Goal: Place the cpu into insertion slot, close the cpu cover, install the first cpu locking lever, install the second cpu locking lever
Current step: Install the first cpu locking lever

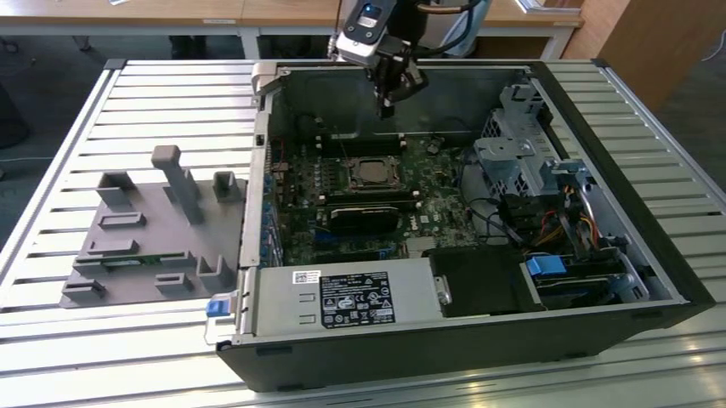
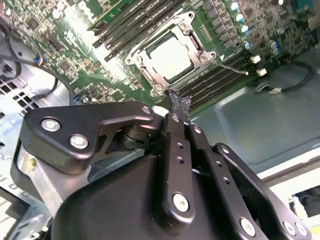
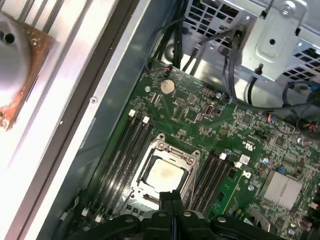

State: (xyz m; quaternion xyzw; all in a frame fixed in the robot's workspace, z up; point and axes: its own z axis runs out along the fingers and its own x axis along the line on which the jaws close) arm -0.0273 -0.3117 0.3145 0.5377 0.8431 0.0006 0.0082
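We are hovering our gripper [image 1: 387, 110] — fingers [image 2: 174, 150] pressed together, empty — over the computer case's [image 1: 454, 85] far side; the cpu [image 2: 170, 57] is sitting inside the cpu cover [image 2: 198, 48].

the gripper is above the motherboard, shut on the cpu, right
Not quite. The gripper is above the motherboard and shut, but on nothing. The second wrist view shows the cpu lying in the insertion slot below the fingertips, not in the gripper.
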